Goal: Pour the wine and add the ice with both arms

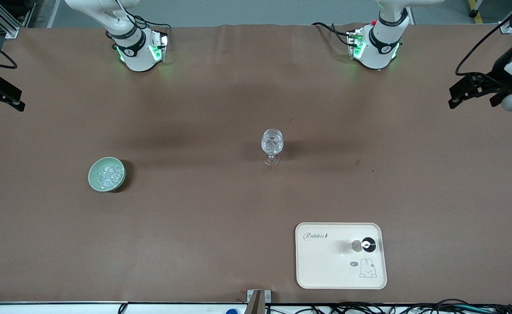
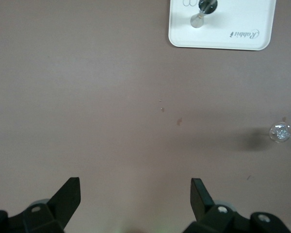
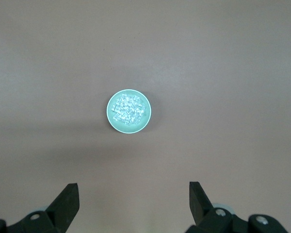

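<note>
A clear wine glass (image 1: 272, 146) stands upright in the middle of the table; it also shows in the left wrist view (image 2: 280, 131). It glistens inside, and I cannot tell what it holds. A green bowl (image 1: 106, 174) full of ice (image 1: 107, 173) sits toward the right arm's end, and the right wrist view looks straight down on the bowl (image 3: 111, 121) and ice (image 3: 128, 109). A small stemmed glass of dark wine (image 1: 364, 245) stands on a cream tray (image 1: 325, 266). My left gripper (image 1: 455, 97) is open and empty, high over the left arm's end of the table. My right gripper (image 1: 18, 100) is open and empty, high over the right arm's end.
The tray with a rabbit drawing lies near the front camera's edge, and also shows in the left wrist view (image 2: 242, 24) with the glass of dark wine. Brown table cover (image 1: 203, 244) stretches between the bowl, glass and tray. Cables run along the table's edges.
</note>
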